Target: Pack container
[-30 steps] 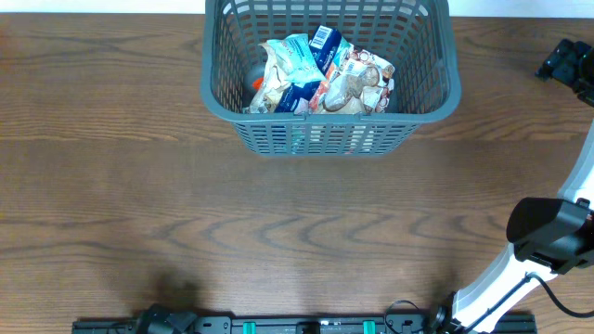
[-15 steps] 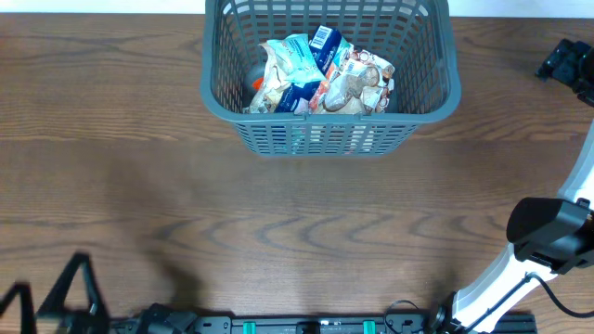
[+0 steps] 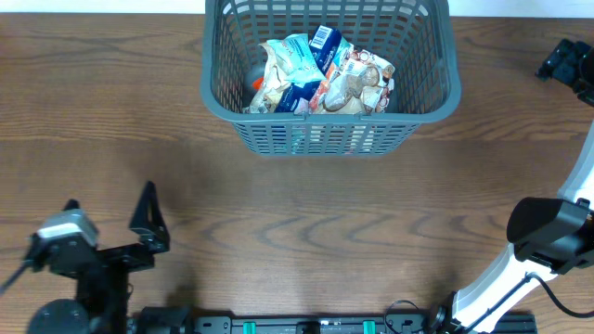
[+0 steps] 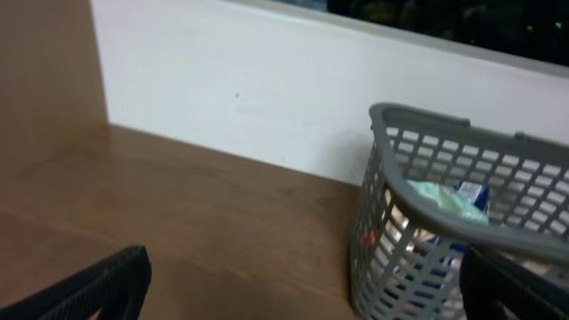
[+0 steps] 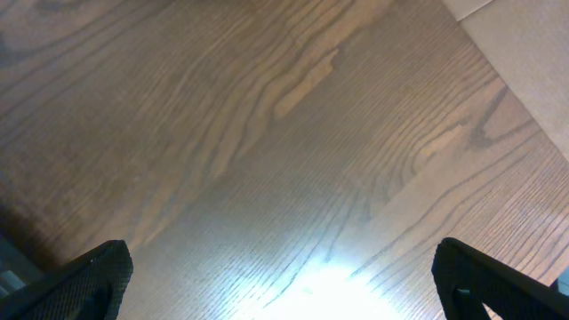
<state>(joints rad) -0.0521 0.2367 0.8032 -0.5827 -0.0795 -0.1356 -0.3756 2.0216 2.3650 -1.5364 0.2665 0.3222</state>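
The container [image 3: 212, 93] is a grey-blue lattice basket at the table's far middle. It holds several snack packets [image 3: 320, 74]. It also shows at the right of the left wrist view [image 4: 391, 231], with packets visible through its slots. My left gripper [image 3: 148, 221] is near the front left of the table, far from the basket. It is open and empty, with its fingers wide apart in the left wrist view [image 4: 302, 284]. My right gripper [image 3: 566, 61] is at the far right edge, right of the basket. It is open and empty over bare wood [image 5: 284, 276].
A white wall [image 4: 249, 98] runs behind the table's far edge. The right arm's white link and dark joint [image 3: 548, 232] stand at the front right. A black rail [image 3: 306, 325] lies along the front edge.
My left arm has come into the overhead view from the bottom left and moved up and right over the table. The basket, packets and right arm have not moved.
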